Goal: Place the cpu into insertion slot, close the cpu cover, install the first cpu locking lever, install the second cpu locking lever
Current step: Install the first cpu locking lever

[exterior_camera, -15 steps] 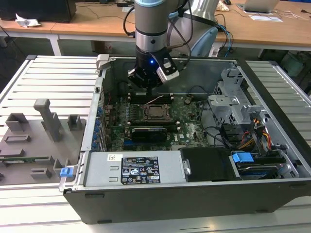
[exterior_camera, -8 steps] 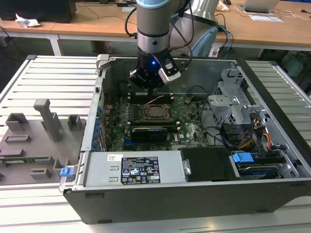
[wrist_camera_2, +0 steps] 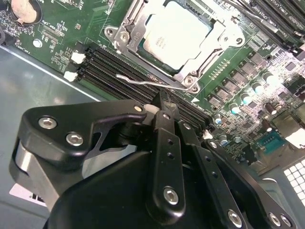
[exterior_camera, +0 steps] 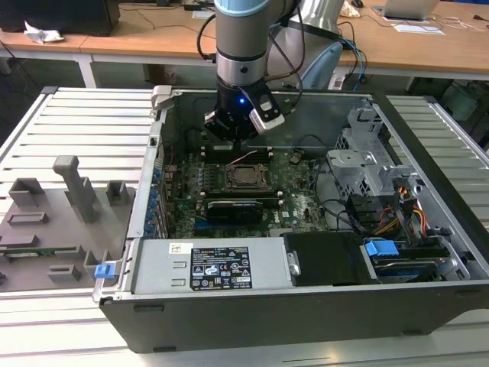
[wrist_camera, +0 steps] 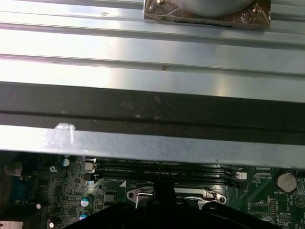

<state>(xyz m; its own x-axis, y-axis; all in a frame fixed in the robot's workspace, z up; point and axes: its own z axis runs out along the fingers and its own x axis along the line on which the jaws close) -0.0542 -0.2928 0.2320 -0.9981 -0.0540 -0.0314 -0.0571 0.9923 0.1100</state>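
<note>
While the arm hangs inside the open computer case (exterior_camera: 428, 294), the cpu (wrist_camera_2: 177, 29) already sits in the insertion slot (wrist_camera_2: 143, 53), mid motherboard (exterior_camera: 302, 202). The cpu cover (wrist_camera_2: 217, 45) looks folded down around the chip, so placing and closing seem done. One thin wire locking lever (wrist_camera_2: 143, 81) sticks out loose along the socket edge nearest the hand (wrist_camera_2: 161, 102); it looks unlatched, so lever work seems left. I can't tell about the second lever. Hand fingers are pressed together, tips closed with no visible gap, nothing clearly gripped. The tip hovers just beside that lever, over the black memory slots (wrist_camera_2: 107, 71), on the socket's far side toward the case's back wall.
</note>
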